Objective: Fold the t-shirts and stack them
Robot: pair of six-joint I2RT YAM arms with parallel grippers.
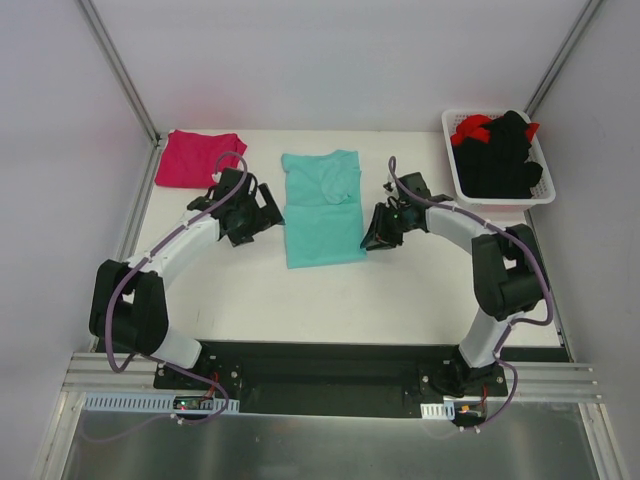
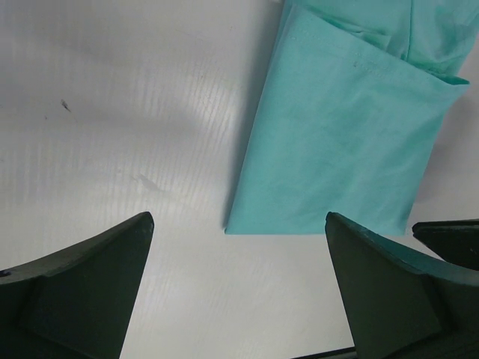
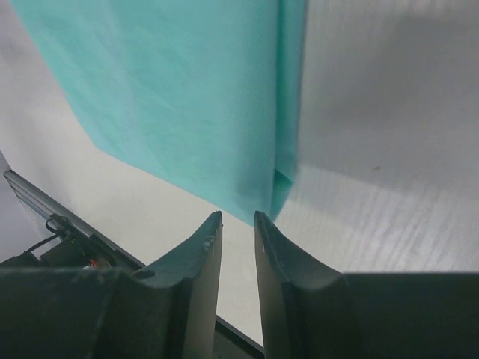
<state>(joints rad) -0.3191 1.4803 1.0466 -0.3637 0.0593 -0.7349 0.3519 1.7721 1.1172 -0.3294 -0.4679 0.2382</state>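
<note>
A teal t-shirt (image 1: 322, 210) lies flat in the middle of the table, folded lengthwise into a long strip with its sleeves tucked over near the collar. A folded magenta-pink t-shirt (image 1: 200, 158) rests at the back left corner. My left gripper (image 1: 262, 215) hovers just left of the teal shirt, jaws wide open and empty; in its wrist view (image 2: 238, 218) the shirt's near left corner (image 2: 352, 127) lies ahead. My right gripper (image 1: 375, 232) sits at the shirt's near right corner (image 3: 187, 97), its jaws (image 3: 238, 215) a narrow gap apart with nothing between them.
A white basket (image 1: 450, 150) at the back right holds black and red garments (image 1: 500, 155). The black base rail (image 1: 320, 375) runs along the near table edge. Metal frame posts rise at both back corners.
</note>
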